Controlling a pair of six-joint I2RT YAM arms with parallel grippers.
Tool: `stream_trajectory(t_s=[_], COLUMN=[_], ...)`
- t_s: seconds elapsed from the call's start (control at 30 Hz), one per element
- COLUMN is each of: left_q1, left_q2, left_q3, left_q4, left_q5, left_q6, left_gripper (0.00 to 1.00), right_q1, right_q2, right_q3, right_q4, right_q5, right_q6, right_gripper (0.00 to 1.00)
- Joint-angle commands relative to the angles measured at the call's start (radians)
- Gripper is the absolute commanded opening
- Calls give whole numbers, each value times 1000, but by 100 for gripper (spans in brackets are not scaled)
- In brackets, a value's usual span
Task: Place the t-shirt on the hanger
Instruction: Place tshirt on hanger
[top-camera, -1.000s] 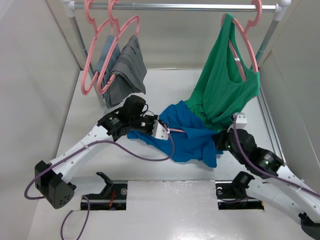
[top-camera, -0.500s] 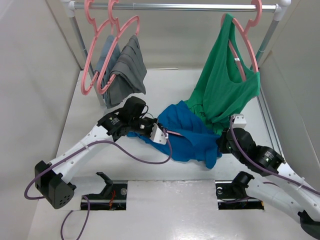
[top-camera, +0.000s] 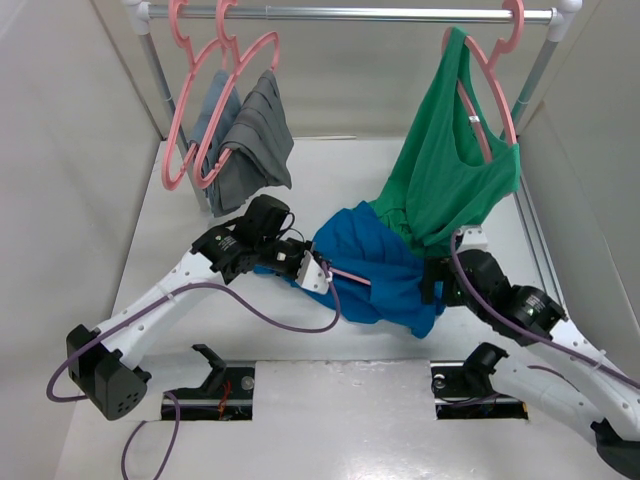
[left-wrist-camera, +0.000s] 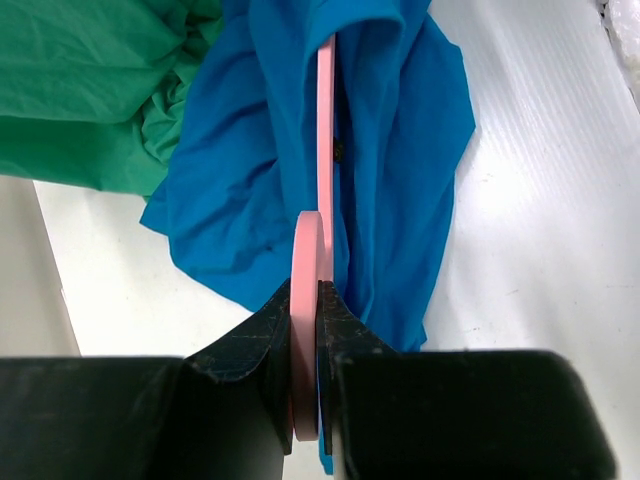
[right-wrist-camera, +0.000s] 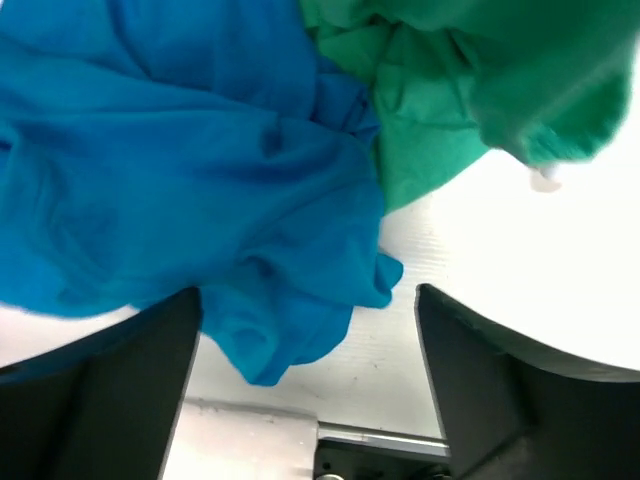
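The bright blue t-shirt (top-camera: 372, 262) lies bunched on the white table between my two arms. The pink hanger (top-camera: 349, 276) runs into its folds, and only a short bar shows from above. My left gripper (top-camera: 317, 272) is shut on the hanger; in the left wrist view its hook (left-wrist-camera: 305, 300) is clamped edge-on between the jaws and the hanger's arm (left-wrist-camera: 325, 140) goes up into the t-shirt (left-wrist-camera: 410, 130). My right gripper (top-camera: 430, 285) stands open at the t-shirt's right edge. In the right wrist view a blue fold (right-wrist-camera: 290, 330) hangs between the wide-apart fingers (right-wrist-camera: 150, 380), touching neither.
A green tank top (top-camera: 452, 175) hangs on a pink hanger from the metal rail (top-camera: 350, 14) at the back right, its hem touching the t-shirt. Grey garments (top-camera: 248, 135) hang on pink hangers at the back left. White walls close in both sides.
My right gripper has opened and let go of the t-shirt's right edge. The t-shirt has gathered slightly toward the left, and the left gripper with the hanger has shifted a little.
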Motion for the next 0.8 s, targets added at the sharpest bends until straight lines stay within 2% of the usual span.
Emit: stream_trajectory(t_s=[0.0,0.03,0.13,0.2,0.33,0.5,0.77], left_q1=[4,4,4,4,4,4,4], left_q2=[-36,-36,-36,-36,-36,-36,-36], left_q3=[44,44,44,44,44,55,73], left_q4=[13,4,4,4,4,13,23], left_q5=[39,39,62,71,60,51,92], left_q6=[-21,-11,-11,-11,-2,-2,-42], left_gripper=[0,0,0,0,0,0,0], right_q1=[-4,-4,-4,-4,96,160,160], right_q2=[19,39,121,175,312,467,465], right_q3=[93,104,165,191,257,279,131], right_q4=[67,129,205,242,328,400,599], right_q5=[-97,-176,-276,-397,-563,-576,-485], right_q6=[-160,-262,-391,-459,-605,-682,-674], right_gripper=[100,100,100,100,100,100,95])
